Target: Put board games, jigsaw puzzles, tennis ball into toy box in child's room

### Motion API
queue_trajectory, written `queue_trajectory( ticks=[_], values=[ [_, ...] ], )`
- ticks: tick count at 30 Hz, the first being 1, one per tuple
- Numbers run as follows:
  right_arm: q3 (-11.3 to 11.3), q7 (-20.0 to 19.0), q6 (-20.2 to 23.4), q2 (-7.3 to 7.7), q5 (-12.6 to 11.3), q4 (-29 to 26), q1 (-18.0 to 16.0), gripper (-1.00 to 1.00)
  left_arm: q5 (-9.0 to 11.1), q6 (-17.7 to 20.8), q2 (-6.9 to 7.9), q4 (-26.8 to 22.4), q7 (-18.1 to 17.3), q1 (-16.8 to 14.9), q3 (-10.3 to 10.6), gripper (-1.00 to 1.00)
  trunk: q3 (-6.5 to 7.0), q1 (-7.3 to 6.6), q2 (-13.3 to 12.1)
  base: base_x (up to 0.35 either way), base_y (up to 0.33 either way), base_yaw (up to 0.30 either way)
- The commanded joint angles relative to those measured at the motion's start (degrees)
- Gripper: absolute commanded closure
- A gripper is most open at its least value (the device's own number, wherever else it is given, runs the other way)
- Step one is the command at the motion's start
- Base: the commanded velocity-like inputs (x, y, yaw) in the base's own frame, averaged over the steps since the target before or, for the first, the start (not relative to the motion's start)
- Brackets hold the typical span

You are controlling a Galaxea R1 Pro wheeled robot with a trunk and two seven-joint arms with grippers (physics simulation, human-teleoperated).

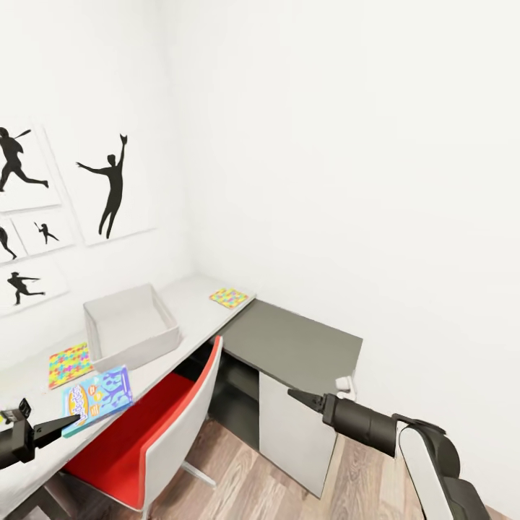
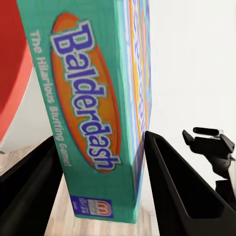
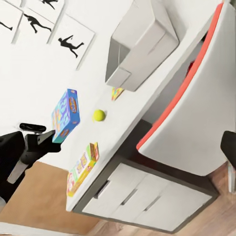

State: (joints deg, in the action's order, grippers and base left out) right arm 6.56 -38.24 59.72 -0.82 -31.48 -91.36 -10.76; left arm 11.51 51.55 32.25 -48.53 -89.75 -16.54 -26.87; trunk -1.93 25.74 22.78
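Lying flat, board game (image 1: 97,397) in left fingers (image 1: 61,426)

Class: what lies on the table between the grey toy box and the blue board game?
A multicolour jigsaw puzzle, seen in the head view.

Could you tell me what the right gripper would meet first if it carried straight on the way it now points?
Probably the back of the red-and-white chair: the right gripper points left toward it and the table, though depth is unclear.

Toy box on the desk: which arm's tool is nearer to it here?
Left. The left tool is over the table beside the toy box, holding the blue board game. The right tool hangs beyond the dark cabinet, farther off.
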Motion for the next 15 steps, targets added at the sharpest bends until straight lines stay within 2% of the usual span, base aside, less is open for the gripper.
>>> queue_trajectory(
  ticks=[1,4,7,15],
  values=[
    [0.50,-0.90,0.28,-0.08,0.36,-0.04,-0.05,-1.00,0.01,0.62,0.00,0.02,-0.25,-0.08,0.00,1.00,-0.14,0.04,0.14,0.004,-0.004,0.291],
    [0.89,-1.42,0.28,-0.08,0.36,-0.04,-0.05,-1.00,0.06,0.70,0.00,-0.03,-0.25,-0.08,-0.05,1.00,-0.14,0.04,0.14,0.002,-0.002,0.274],
    [1.02,-1.56,0.28,-0.08,0.36,-0.04,-0.05,-1.00,0.08,0.83,0.05,-0.04,-0.25,-0.08,-0.08,1.00,-0.14,0.04,0.14,0.001,-0.001,0.145],
    [1.13,-1.52,0.25,-0.12,0.42,-0.04,-0.05,-1.00,0.09,0.99,0.06,-0.07,-0.25,-0.08,-0.03,1.00,-0.14,0.04,0.14,0.000,0.000,0.020]
  ],
)
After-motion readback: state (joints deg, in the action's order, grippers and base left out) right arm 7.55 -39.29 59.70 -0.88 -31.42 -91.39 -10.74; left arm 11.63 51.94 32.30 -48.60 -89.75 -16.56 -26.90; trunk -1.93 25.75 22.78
